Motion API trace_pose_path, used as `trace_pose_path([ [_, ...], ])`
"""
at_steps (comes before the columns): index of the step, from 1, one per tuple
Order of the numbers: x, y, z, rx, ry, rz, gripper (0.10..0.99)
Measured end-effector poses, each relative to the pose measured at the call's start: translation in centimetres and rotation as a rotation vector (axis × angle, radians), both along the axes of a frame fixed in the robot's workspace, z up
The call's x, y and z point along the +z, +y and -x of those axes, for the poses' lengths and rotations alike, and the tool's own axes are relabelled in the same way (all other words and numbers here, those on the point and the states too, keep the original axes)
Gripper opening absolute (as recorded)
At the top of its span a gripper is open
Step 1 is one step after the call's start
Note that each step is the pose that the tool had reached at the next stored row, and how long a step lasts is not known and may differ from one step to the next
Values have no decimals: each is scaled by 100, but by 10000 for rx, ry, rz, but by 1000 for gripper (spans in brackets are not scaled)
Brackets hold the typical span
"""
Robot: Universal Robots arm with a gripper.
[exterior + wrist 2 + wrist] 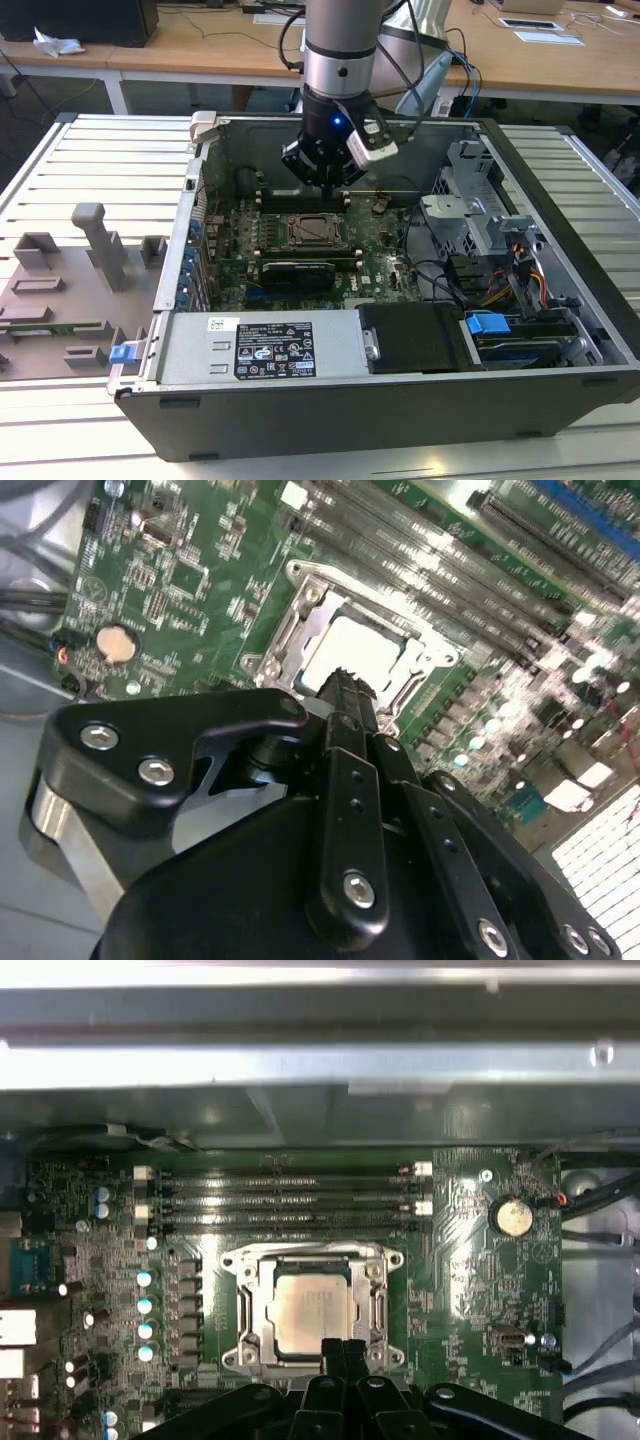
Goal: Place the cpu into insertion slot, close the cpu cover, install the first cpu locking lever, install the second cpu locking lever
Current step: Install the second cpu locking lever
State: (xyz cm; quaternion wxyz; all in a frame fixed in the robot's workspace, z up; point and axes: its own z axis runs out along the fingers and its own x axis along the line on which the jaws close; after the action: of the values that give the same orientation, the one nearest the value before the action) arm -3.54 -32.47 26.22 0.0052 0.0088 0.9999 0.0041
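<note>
The cpu lies flat in the insertion slot on the green board, its pale metal face showing. The cpu cover lies down around it as a silver frame, with the chip visible through its window. My gripper hangs well above one edge of the socket, over the rim of the frame. Its black fingers are pressed together with nothing between them. I cannot make out how the locking levers stand.
Long black memory sticks run beside the socket, and a coin battery sits near them. The open case's metal wall rises close behind. A power supply, drive cage and cables crowd the case.
</note>
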Motion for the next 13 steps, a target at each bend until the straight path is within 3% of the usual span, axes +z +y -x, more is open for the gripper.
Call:
trace_pose_path([
  [4,-9,-183,7,0,-1,-14,106],
  [5,-18,-276,14,1,-1,-52,106],
  [7,-37,-342,37,2,-1,-140,106],
  [8,-49,-379,65,0,-1,-248,106],
  [9,-56,-418,102,2,-1,-593,106],
  [10,-69,-468,133,1,0,-824,106],
  [13,-185,-492,213,5,-1,-852,106],
])
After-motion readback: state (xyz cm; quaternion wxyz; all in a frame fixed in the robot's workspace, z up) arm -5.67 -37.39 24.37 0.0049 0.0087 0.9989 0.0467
